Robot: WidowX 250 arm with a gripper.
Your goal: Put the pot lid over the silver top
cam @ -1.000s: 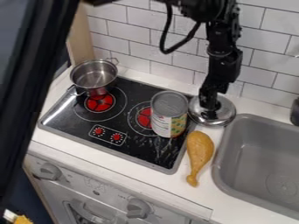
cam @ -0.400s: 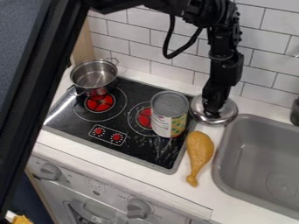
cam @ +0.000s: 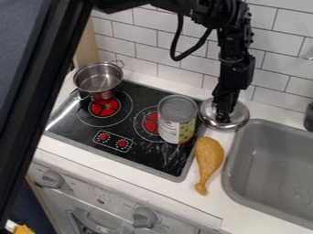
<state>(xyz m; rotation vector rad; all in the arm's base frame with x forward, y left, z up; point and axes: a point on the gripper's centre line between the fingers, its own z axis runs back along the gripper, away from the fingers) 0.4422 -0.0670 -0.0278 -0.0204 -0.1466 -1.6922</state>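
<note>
Round lid beside silver-topped can

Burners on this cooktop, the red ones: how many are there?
2. One burner shows beside the steel pot; the second burner is partly covered by the can. The pot or can could hide another.

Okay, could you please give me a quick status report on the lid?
Gripper at lid, beside sink. Pot uncovered. Can stands between lid and pot.
</note>
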